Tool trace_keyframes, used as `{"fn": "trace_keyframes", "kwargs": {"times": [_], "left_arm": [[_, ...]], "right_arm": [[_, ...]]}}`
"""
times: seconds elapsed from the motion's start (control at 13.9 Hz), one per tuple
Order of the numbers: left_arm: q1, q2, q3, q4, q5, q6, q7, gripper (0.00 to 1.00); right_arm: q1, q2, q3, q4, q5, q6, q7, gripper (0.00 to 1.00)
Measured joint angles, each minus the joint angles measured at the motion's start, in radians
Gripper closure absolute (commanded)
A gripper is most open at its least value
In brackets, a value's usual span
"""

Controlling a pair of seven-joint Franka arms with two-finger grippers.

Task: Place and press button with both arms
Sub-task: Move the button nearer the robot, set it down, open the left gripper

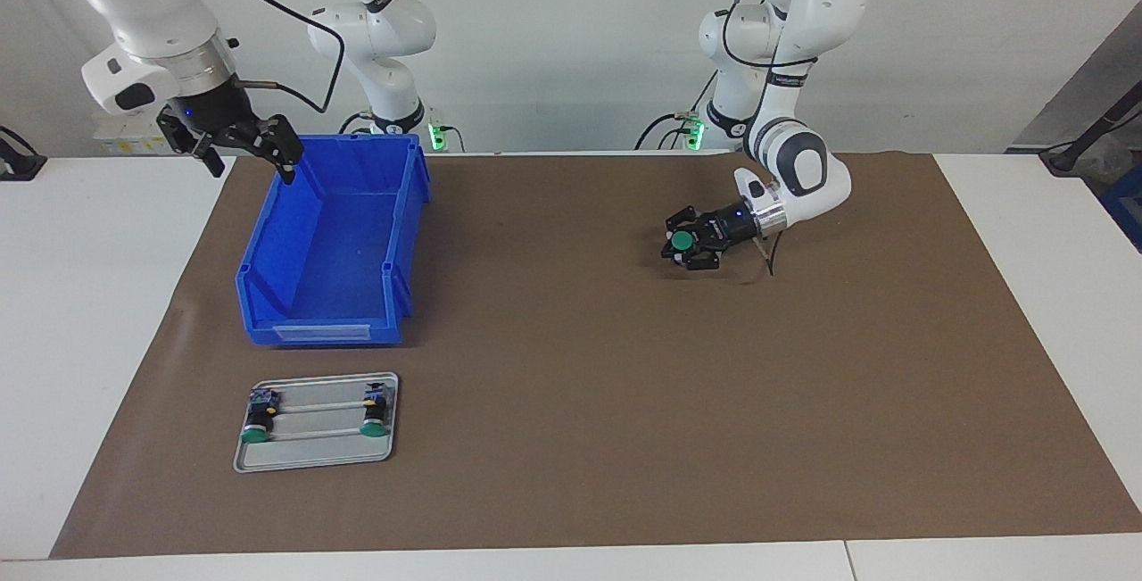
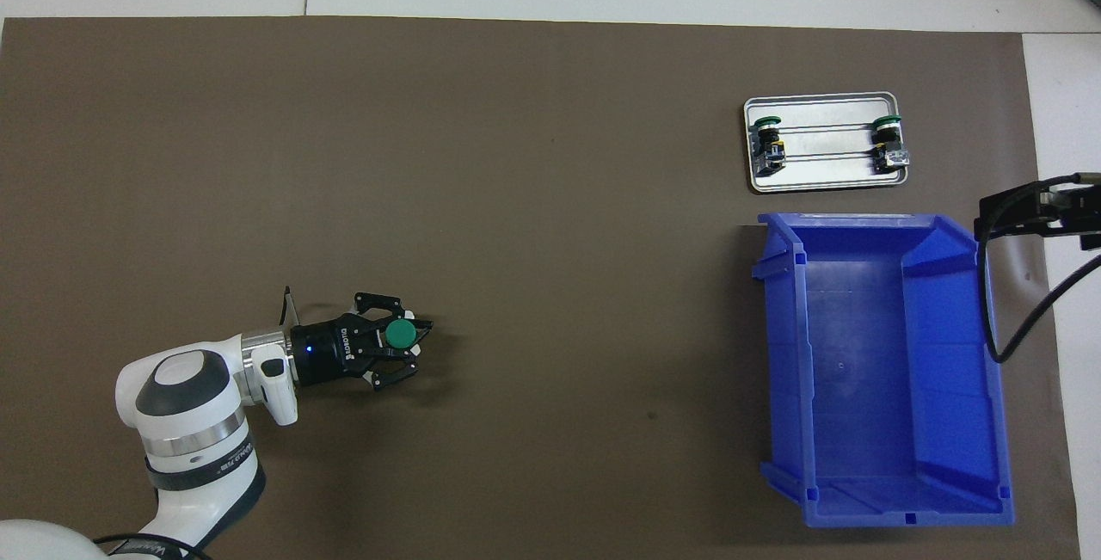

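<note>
The button (image 1: 682,241) (image 2: 398,334) shows its round green cap from above. My left gripper (image 1: 680,247) (image 2: 409,337) is shut on it, reaching sideways just above the brown mat (image 1: 571,402), toward the right arm's end of the table. The button's body is hidden between the fingers. My right gripper (image 1: 252,169) (image 2: 1024,209) hangs open and holds nothing, raised over the corner of the blue bin (image 1: 321,331) (image 2: 903,513) toward the right arm's end, where that arm waits.
A small metal tray (image 1: 317,465) (image 2: 821,186) lies farther from the robots than the bin. Two more green-capped buttons (image 1: 256,425) (image 1: 375,416) lie in it, one at each end. The bin has nothing in it.
</note>
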Motion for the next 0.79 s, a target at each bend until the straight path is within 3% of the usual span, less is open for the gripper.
{"fn": "trace_keyframes", "kwargs": {"times": [0.22, 0.79], "left_arm": [[-0.042, 0.011, -0.001, 0.000, -0.070, -0.001, 0.038, 0.81], [-0.050, 0.014, 0.004, -0.037, -0.079, -0.009, 0.127, 0.82]], "right_arm": [[0.000, 0.000, 0.000, 0.000, 0.000, 0.000, 0.000, 0.00], [0.000, 0.000, 0.000, 0.000, 0.000, 0.000, 0.000, 0.00]]}}
